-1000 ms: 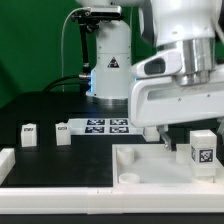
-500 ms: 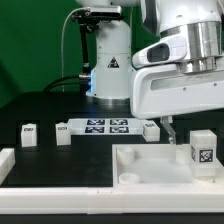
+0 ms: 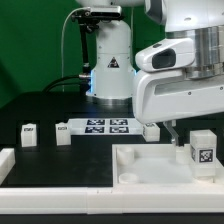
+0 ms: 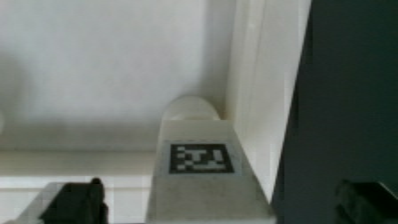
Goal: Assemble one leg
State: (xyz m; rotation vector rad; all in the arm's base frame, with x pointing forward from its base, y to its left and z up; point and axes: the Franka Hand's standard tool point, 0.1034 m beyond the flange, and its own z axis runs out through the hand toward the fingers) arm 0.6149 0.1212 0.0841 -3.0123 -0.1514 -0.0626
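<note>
The leg (image 4: 199,150) stands between the gripper's (image 4: 219,205) open jaws, touching neither, on the tray (image 3: 150,172) near the counter's front edge; its face carries a black-and-white square tag.

Words, numbers, brands: none can be read in either view.
Arm's white base column (image 3: 112,75): black triangle sign, its symbol too small to tell.
Small white plastic stubby leg (image 3: 203,148): black-and-white square tag.
Wrist-view leg (image 4: 199,135): a like tag.
Marker board (image 3: 100,126): several such tags.
</note>
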